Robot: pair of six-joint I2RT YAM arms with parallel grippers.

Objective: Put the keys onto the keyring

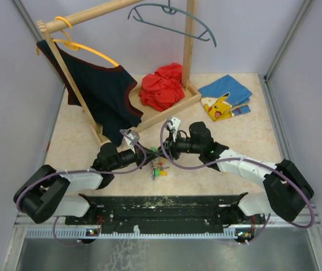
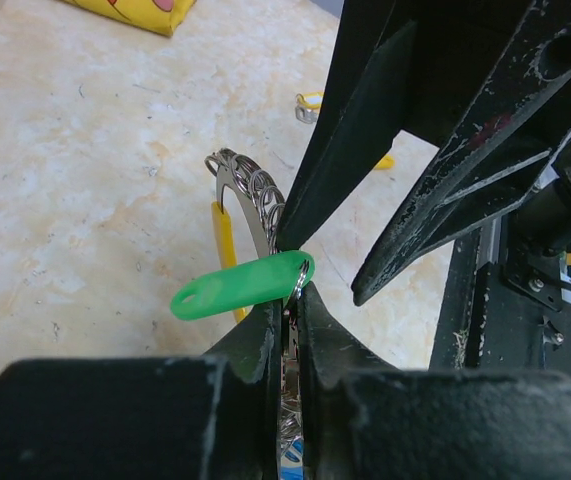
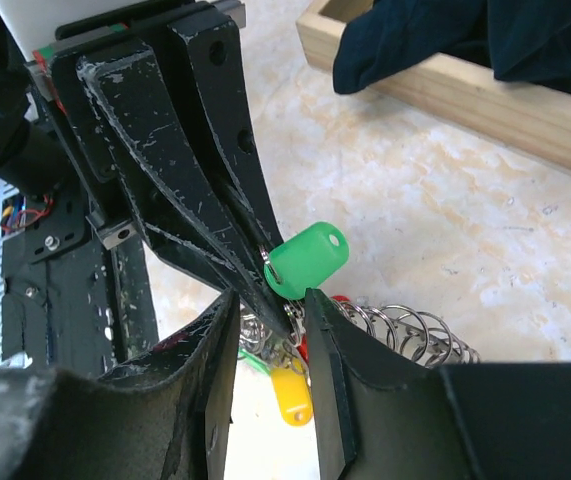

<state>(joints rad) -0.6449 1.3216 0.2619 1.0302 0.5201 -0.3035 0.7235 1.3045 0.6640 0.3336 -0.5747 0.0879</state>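
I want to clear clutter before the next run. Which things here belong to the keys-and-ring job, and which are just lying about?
In the job: the keyring, the green-tagged key, the other tagged keys.
Lying about: the wooden rack, the dark top, the orange hanger, the grey hanger, the red cloth, the blue and yellow printed cloth.

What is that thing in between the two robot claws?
A green-tagged key sits between the left gripper and the right gripper, clearest in the left wrist view.
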